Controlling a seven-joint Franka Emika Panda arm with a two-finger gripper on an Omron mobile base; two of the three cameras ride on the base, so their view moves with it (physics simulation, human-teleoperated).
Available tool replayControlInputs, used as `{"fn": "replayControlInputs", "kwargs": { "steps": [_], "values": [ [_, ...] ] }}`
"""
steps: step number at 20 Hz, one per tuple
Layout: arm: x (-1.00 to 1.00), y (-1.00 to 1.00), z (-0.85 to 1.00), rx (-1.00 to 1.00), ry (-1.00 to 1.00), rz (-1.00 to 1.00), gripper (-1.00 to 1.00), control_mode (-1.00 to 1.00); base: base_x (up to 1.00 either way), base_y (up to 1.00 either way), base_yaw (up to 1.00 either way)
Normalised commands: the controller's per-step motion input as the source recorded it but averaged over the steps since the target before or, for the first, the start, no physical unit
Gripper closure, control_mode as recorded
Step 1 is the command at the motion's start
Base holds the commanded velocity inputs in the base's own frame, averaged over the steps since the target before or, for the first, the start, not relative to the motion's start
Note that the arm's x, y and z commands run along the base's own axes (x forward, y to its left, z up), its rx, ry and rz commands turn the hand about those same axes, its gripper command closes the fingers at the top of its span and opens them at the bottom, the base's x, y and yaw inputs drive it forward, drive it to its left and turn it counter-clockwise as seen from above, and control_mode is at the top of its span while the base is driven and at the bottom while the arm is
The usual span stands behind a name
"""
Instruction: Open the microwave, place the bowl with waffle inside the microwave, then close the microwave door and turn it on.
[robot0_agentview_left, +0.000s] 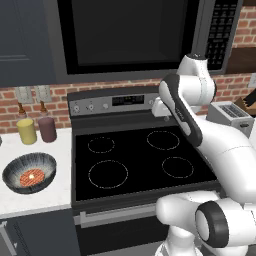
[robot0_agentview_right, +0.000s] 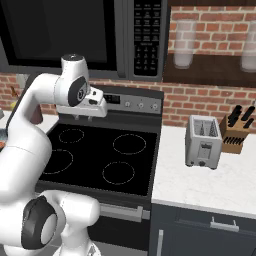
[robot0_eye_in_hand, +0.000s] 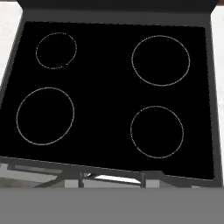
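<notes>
Bowl (robot0_agentview_left: 29, 173) with waffle (robot0_agentview_left: 31, 177) on counter, well left of tool (robot0_agentview_right: 83, 118), opening indiscernible.

Both base views look forward and down from behind the arm, sharing the stove (robot0_agentview_left: 140, 160) mid-frame, microwave (robot0_agentview_right: 75, 35) along the top. Hand view looks straight down on the stove, closer.
</notes>
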Motion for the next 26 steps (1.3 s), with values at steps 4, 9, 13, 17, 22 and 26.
{"fn": "replayControlInputs", "kwargs": {
  "steps": [4, 9, 13, 17, 22, 26],
  "values": [
    [-0.08, 0.0, 0.0, 0.0, 0.0, 0.0, -1.0, -1.0, 0.0, 0.0, 0.0],
    [-0.17, -0.02, 0.0, 0.0, -0.06, -0.04, -1.0, -1.0, 0.0, 0.0, 0.0],
    [-0.11, -0.05, 0.25, -0.01, -0.38, -0.02, -1.0, -1.0, 0.0, 0.0, 0.0],
    [0.0, -0.01, 0.44, -0.03, -0.49, -0.07, -1.0, -1.0, 0.0, 0.0, 0.0],
    [-0.09, -0.14, 0.43, 0.0, -0.54, -0.11, -1.0, -1.0, 0.0, 0.0, 0.0],
    [-0.19, -0.04, 0.24, 0.0, -0.5, -0.07, -1.0, -1.0, 0.0, 0.0, 0.0]
  ]
}}
